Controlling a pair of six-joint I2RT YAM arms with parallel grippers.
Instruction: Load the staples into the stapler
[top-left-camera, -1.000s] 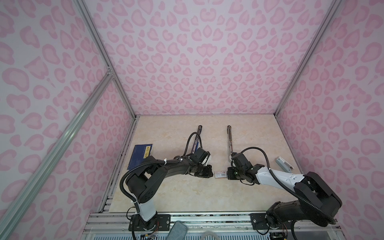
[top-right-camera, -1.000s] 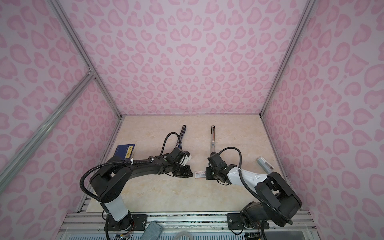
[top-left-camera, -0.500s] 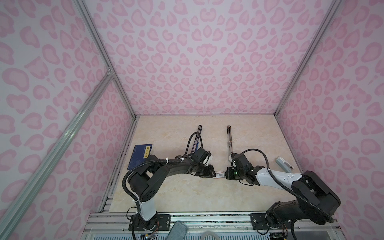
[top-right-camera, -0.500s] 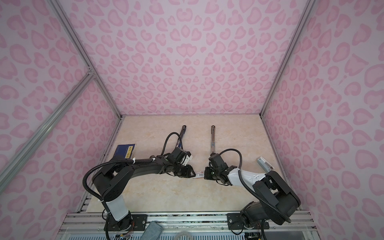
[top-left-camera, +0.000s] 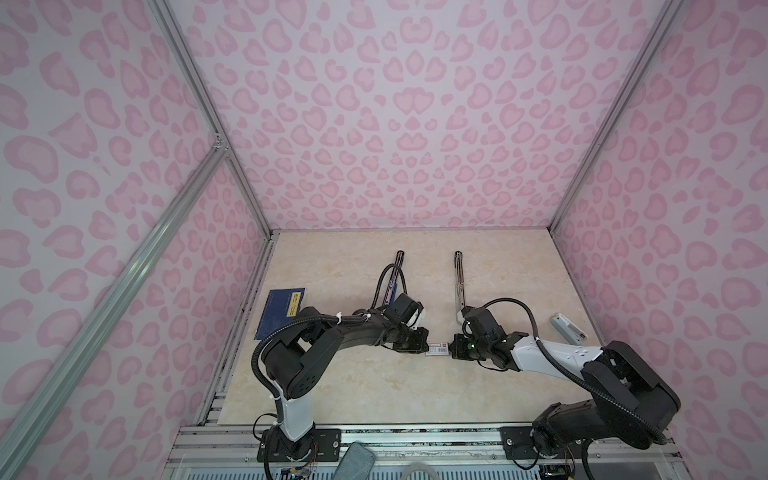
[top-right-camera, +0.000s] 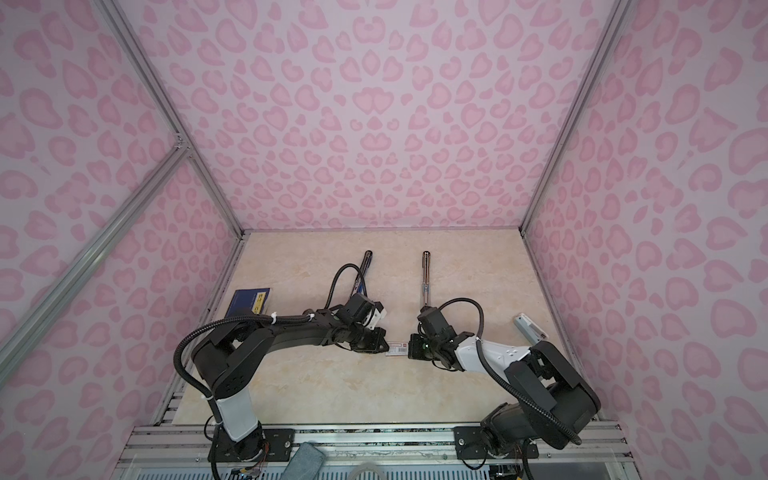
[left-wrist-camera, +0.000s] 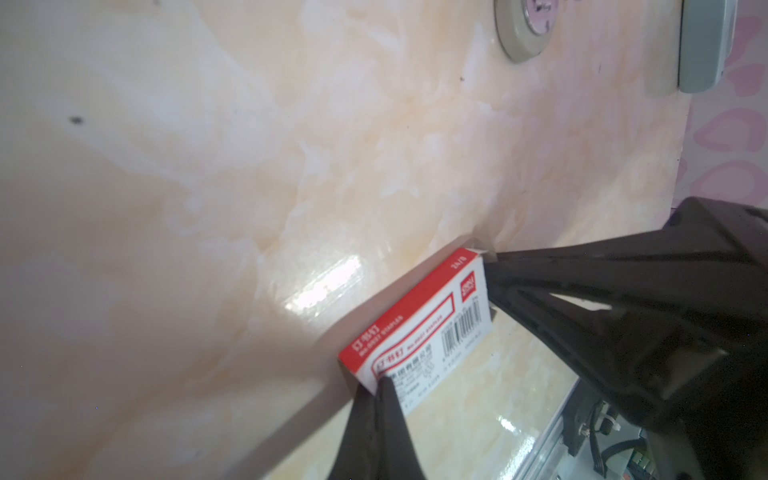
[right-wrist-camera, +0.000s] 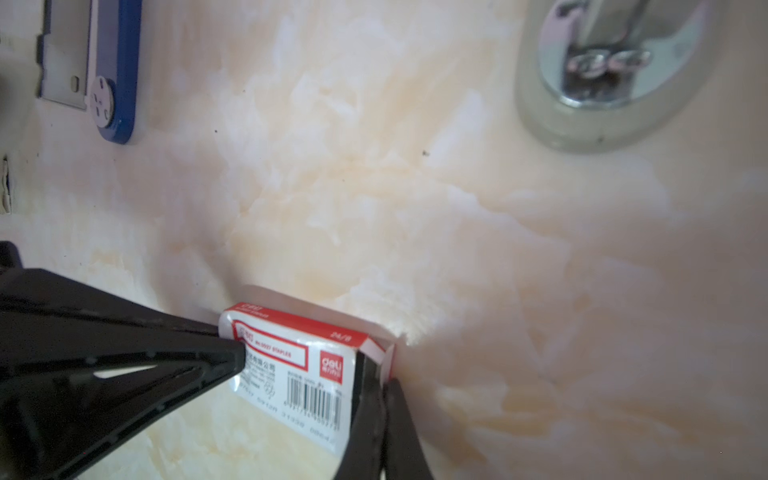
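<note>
Gripping: left gripper (left-wrist-camera: 382, 390) is clenched, tips set against the left end of the staple box (top-left-camera: 437, 349); right gripper (right-wrist-camera: 376, 374) is clenched at the right end, by a raised end flap (right-wrist-camera: 376, 349). Whether cardboard is pinched by either cannot be told.
Box place: lying label up on the table (top-left-camera: 353, 395), mid-width, between the two grippers.
Staples: none seen; judged to be inside the box.
Long axis: run left-right, in line with both grippers.
Nearer arm: neither; one end is covered by each.
Next move (judged): tray is to be drawn out along that axis, rightward, with the left end braced.
Stapler: not identified with certainty; a blue-and-metal item (right-wrist-camera: 112, 70) is seen far-left of the box.
</note>
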